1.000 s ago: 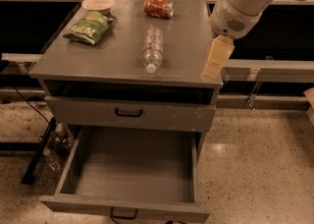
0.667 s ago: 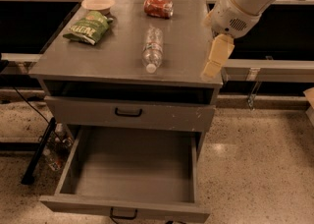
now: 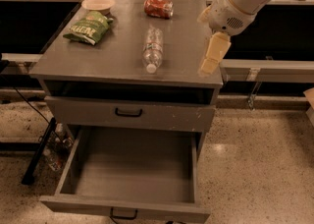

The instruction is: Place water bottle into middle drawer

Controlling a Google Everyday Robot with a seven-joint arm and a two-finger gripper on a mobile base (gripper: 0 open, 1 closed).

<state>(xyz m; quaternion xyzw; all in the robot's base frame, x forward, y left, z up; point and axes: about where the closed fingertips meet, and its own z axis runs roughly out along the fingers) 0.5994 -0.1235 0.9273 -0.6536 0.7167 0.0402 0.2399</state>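
The middle drawer is open to receive the lying water bottle. The claw hangs upper right; it is wide open.

Warm, dim light falls from above, giving the flat grey cabinet top a soft sheen while the black gaps behind it stay unlit. The pale cream gripper, hanging over the top's right front edge, catches the light brightly, and the speckled floor carries a small glare spot. The open plain grey bottom drawer lies in shadow, darkest at its back.
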